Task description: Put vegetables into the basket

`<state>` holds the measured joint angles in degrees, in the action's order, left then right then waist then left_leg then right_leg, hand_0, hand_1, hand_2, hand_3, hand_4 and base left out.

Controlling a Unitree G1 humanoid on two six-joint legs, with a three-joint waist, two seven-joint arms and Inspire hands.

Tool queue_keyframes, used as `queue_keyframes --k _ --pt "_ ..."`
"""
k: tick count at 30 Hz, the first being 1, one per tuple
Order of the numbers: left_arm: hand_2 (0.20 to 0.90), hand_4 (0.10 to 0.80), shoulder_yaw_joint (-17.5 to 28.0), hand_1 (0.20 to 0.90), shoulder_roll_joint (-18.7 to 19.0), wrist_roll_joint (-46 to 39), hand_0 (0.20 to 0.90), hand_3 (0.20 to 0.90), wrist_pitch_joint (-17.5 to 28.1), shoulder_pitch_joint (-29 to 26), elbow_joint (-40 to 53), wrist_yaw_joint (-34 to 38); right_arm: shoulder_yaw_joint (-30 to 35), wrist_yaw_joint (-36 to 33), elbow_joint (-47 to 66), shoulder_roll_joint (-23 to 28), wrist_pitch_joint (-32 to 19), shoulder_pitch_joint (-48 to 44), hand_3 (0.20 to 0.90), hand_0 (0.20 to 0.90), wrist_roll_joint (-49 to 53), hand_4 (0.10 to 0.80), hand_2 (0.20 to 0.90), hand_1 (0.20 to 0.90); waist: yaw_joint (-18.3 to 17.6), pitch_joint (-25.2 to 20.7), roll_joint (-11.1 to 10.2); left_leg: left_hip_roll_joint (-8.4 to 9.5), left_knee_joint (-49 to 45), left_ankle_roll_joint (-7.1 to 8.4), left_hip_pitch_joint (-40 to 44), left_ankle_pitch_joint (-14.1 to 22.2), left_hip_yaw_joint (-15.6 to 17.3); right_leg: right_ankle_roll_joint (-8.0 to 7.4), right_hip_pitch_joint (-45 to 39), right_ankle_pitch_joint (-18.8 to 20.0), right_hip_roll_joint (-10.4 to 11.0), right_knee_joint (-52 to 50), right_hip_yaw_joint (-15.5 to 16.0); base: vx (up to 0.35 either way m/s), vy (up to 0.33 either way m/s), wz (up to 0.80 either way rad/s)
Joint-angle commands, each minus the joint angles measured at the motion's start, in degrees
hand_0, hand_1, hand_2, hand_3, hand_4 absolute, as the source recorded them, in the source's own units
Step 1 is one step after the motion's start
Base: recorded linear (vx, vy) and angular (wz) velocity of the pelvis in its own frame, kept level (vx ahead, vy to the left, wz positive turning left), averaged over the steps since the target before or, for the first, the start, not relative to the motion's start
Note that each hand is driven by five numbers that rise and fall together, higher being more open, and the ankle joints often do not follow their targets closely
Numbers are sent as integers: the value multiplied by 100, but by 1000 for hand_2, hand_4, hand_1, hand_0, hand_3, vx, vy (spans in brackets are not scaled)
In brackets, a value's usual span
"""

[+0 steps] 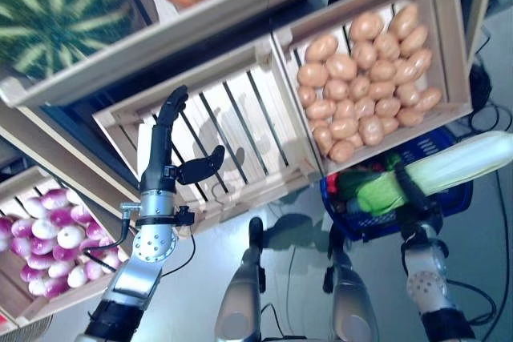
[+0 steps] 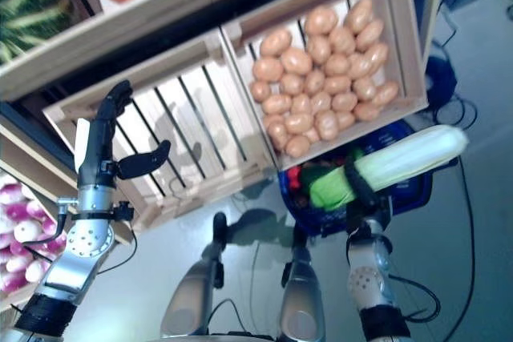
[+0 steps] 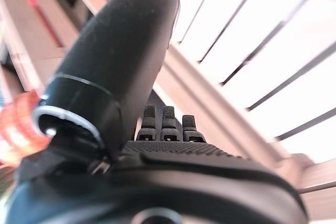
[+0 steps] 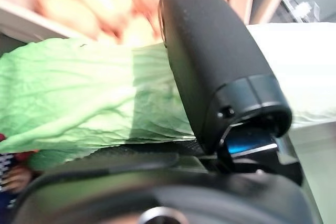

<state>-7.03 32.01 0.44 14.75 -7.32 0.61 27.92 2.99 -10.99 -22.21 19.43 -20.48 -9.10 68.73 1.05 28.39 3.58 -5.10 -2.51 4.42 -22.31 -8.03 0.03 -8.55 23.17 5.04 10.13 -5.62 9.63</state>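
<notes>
My right hand is shut on a long napa cabbage, pale white at one end and leafy green at the other, held level just above the blue basket on the floor. The right wrist view shows my thumb across the green leaves. Red and green vegetables lie in the basket. My left hand is open and empty, fingers straight, raised in front of an empty slatted wooden crate.
A wooden stand rises behind, with a crate of brown potatoes directly above the basket and a crate of purple-white turnips at the lower left. Grey floor lies around the stand and the basket.
</notes>
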Motion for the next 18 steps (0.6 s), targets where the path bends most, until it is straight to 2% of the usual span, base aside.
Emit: queue_keyframes --k 1,7,11,18 --pt "900 800 217 900 196 189 900 900 573 -553 244 537 393 -129 88 198 -945 -236 300 300 721 400 300 300 92 43 -119 420 -772 -143 -687 294 -51 483 252 -375 -324 -814 191 -67 -80 8" --pt "900 800 -105 900 236 31 900 900 600 -865 217 678 516 -16 -800 469 -938 -937 300 300 1530 400 300 300 221 140 -68 471 -960 -123 -1160 282 -123 499 645 -312 -280 -882 274 -54 -73 7" --pt "900 800 -366 900 190 -161 900 900 959 -1255 110 733 531 -78 -1509 687 -645 -1614 300 300 2209 400 300 300 293 140 -77 503 -982 -119 -1469 206 -158 516 993 -261 -307 -939 254 -77 -56 4" --pt "900 800 -582 900 161 -149 900 900 1105 -1796 25 940 314 -62 -2280 873 147 -2437 300 300 2551 400 300 300 421 140 -147 552 -1287 -121 -1964 244 -202 560 1505 -259 -344 -1160 228 -60 -80 7"
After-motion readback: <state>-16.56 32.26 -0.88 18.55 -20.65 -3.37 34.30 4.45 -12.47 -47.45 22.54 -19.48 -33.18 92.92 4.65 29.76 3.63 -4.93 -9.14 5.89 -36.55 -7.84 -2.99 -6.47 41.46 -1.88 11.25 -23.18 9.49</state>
